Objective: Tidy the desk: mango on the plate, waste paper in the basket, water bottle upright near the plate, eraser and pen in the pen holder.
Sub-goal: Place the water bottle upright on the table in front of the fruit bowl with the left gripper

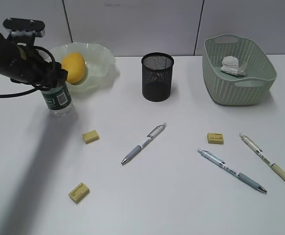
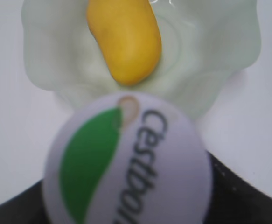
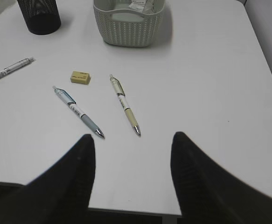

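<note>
My left gripper (image 1: pixel 52 81) is shut on the top of the water bottle (image 1: pixel 58 100), which stands upright on the desk (image 1: pixel 171 196) just left of the plate (image 1: pixel 102 58). The left wrist view is filled by the bottle's cap (image 2: pixel 126 163). The mango (image 1: pixel 74 67) lies on the plate. The waste paper (image 1: pixel 233 66) lies in the basket (image 1: pixel 240 88). The pen holder (image 1: pixel 157 77) stands at the middle back. Three pens (image 1: pixel 143 143) (image 1: pixel 231 170) (image 1: pixel 267 159) and three erasers (image 1: pixel 90 136) (image 1: pixel 78 192) (image 1: pixel 215 138) lie on the desk. My right gripper (image 3: pixel 133 144) is open and empty over the front edge.
In the right wrist view, two pens (image 3: pixel 78 112) (image 3: pixel 124 104) and an eraser (image 3: pixel 80 77) lie ahead of the jaws, with the basket (image 3: pixel 126 30) and pen holder (image 3: pixel 40 16) beyond. A tiled wall runs behind the desk.
</note>
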`<act>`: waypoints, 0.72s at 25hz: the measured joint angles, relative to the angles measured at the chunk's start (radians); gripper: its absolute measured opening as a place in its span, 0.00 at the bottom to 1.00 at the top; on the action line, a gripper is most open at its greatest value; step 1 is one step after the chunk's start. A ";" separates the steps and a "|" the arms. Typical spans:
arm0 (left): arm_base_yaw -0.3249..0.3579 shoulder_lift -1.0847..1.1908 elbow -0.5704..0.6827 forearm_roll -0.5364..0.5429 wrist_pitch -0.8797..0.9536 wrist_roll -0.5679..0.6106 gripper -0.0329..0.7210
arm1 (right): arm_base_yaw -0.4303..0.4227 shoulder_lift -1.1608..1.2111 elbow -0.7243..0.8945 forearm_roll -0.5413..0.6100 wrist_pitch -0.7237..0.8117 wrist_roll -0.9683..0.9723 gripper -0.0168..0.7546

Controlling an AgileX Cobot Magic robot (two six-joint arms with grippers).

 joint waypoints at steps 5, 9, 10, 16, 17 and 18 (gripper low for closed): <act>0.000 0.000 0.000 -0.001 -0.001 0.001 0.72 | 0.000 0.000 0.000 0.000 0.001 -0.001 0.57; 0.000 0.000 0.000 -0.002 -0.003 0.001 0.75 | 0.000 0.000 0.000 0.000 0.000 -0.001 0.57; 0.000 0.001 0.000 -0.004 -0.007 0.001 0.77 | 0.000 0.000 0.000 0.000 0.000 -0.001 0.57; -0.001 0.003 0.000 -0.004 -0.046 0.001 0.84 | 0.000 0.000 0.000 0.000 0.000 -0.001 0.57; -0.001 0.003 0.000 -0.004 -0.046 0.000 0.84 | 0.000 0.000 0.000 0.000 0.000 -0.001 0.57; -0.001 0.003 0.000 -0.004 -0.047 0.000 0.84 | 0.000 0.000 0.000 0.000 0.000 -0.001 0.57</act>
